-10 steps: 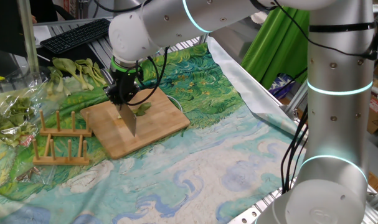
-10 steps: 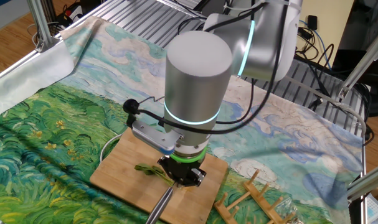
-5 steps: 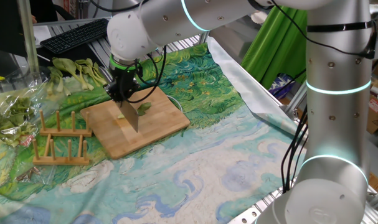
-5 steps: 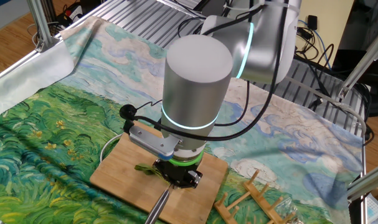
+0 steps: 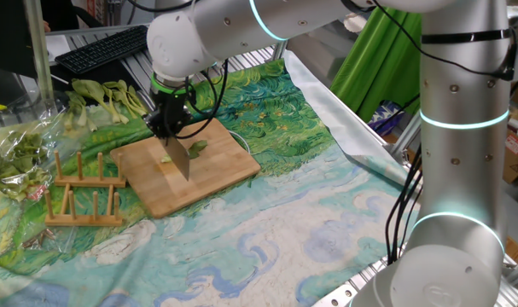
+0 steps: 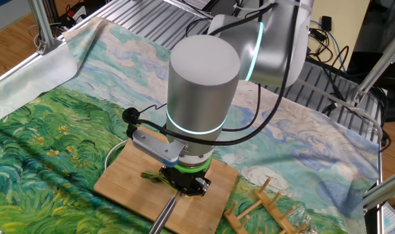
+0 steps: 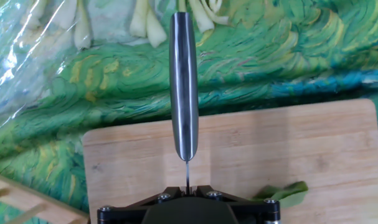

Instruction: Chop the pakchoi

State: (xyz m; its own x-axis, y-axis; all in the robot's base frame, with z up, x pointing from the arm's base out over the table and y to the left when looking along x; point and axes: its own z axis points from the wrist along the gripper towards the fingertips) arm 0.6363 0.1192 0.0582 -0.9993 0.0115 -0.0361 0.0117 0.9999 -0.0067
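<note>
On the cutting board (image 5: 190, 175) lies the small green pakchoi (image 5: 195, 147) leaf, beside the knife (image 5: 177, 159) clamped in closed jaws.

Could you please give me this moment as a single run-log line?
gripper: shut on knife, pointing down | blade: over cutting board | pakchoi: on board beside blade, cuts not visible
</note>
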